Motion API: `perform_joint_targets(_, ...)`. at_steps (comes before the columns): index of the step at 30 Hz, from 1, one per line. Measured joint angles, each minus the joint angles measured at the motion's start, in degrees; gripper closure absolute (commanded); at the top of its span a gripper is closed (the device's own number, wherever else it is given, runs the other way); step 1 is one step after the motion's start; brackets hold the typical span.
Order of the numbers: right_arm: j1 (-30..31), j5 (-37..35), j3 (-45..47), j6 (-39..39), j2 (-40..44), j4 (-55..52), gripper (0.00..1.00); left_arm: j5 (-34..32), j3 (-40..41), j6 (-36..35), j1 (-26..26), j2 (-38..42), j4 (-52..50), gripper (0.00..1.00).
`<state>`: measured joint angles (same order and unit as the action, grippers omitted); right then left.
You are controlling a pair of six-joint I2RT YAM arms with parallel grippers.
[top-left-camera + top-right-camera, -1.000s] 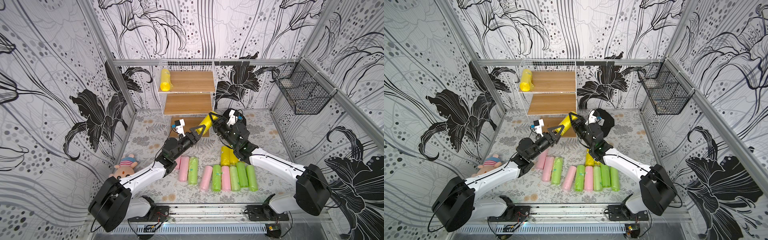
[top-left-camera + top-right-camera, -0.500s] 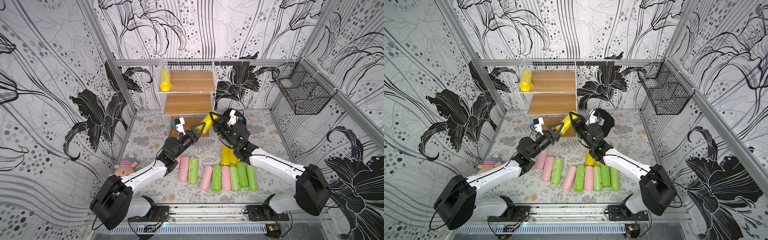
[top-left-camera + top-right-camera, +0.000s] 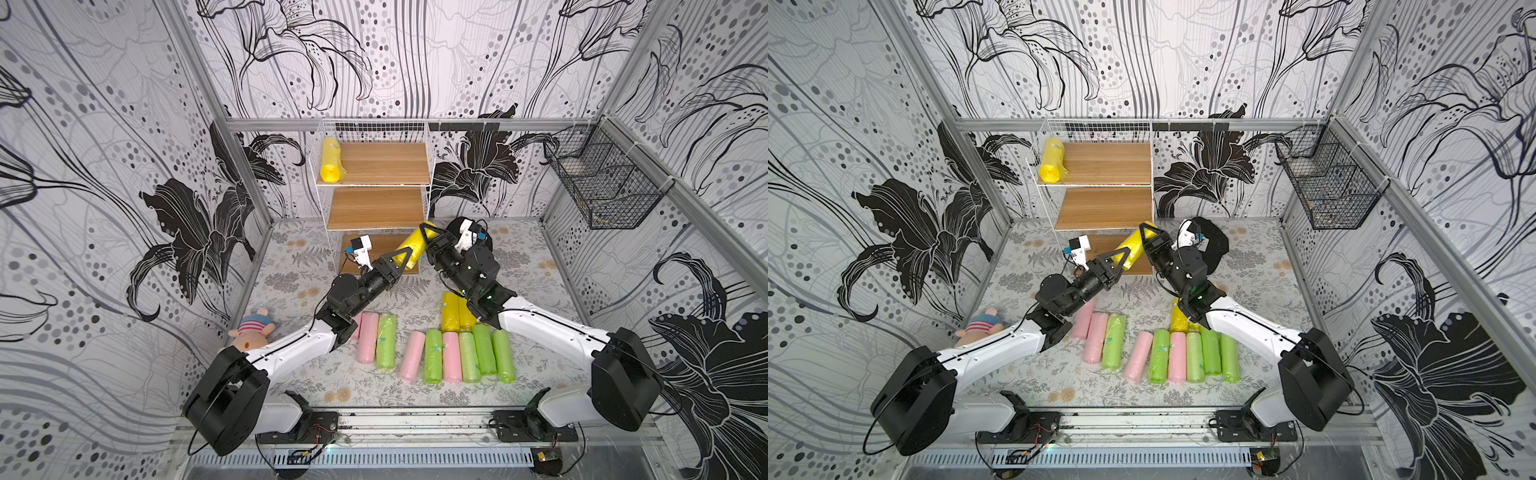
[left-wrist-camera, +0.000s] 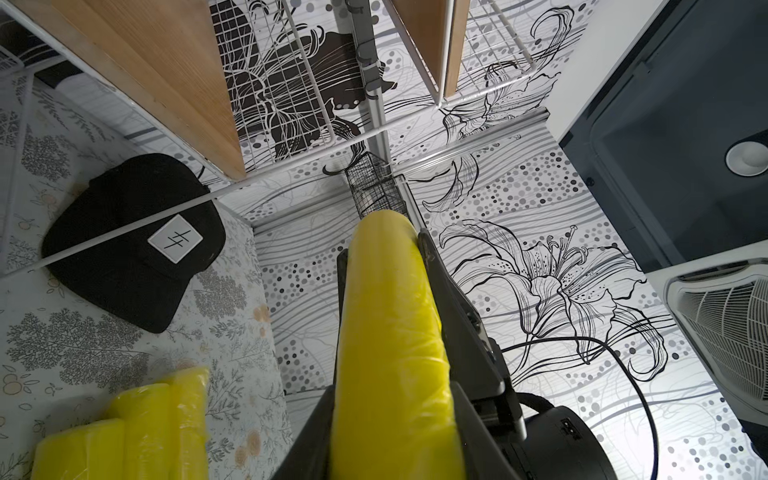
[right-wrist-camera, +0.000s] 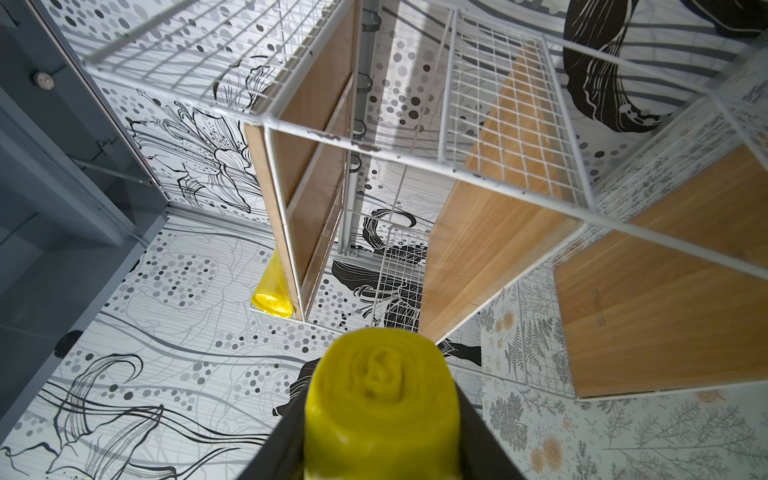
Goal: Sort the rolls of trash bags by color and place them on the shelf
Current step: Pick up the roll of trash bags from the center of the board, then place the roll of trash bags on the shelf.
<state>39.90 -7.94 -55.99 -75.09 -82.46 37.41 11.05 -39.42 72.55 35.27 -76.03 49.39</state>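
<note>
Mid-frame, we saw the roll (image 3: 414, 246) slant toward the shelf (image 3: 376, 208): left claw (image 3: 401, 258) clamped its lower end; right claw (image 3: 428, 240) straddled the upper, grip unclear.

Walls (image 3: 104, 166) all round are black-and-white lily wallpaper with dots, edged by grey metal rails (image 3: 270, 124). The desk (image 3: 291, 266) has a pale fern-and-flower cover. A black wire basket (image 3: 602, 187) hangs on the right-hand wall. The lighting's bright and even.
</note>
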Motion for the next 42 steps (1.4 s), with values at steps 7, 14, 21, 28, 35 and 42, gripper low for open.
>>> perform_joint_targets(7,-0.5,-0.1,0.0,2.9,0.0,-3.7,0.0,-1.7,0.0,-2.8,-0.1,1.7,-2.5,1.0)
perform_joint_targets(14,-3.2,0.2,0.7,7.3,5.0,-9.3,0.0,-4.9,-0.4,-13.6,-0.1,11.2,-16.2,1.0)
perform_joint_targets(21,-8.4,0.8,1.4,15.5,12.4,-17.8,0.0,-11.3,-14.5,-31.8,0.4,18.9,-41.8,1.0)
perform_joint_targets(28,-8.4,0.8,0.1,25.2,15.6,-25.0,0.0,-22.4,-38.7,-49.2,2.8,15.1,-62.9,1.0)
perform_joint_targets(35,-8.4,0.8,0.1,28.3,15.9,-27.7,0.0,-35.8,-59.7,-63.2,2.9,-0.3,-76.3,1.0)
perform_joint_targets(42,-8.4,0.9,0.1,29.6,15.9,-28.3,0.0,-41.3,-77.0,-71.2,-0.3,-15.3,-87.1,1.0)
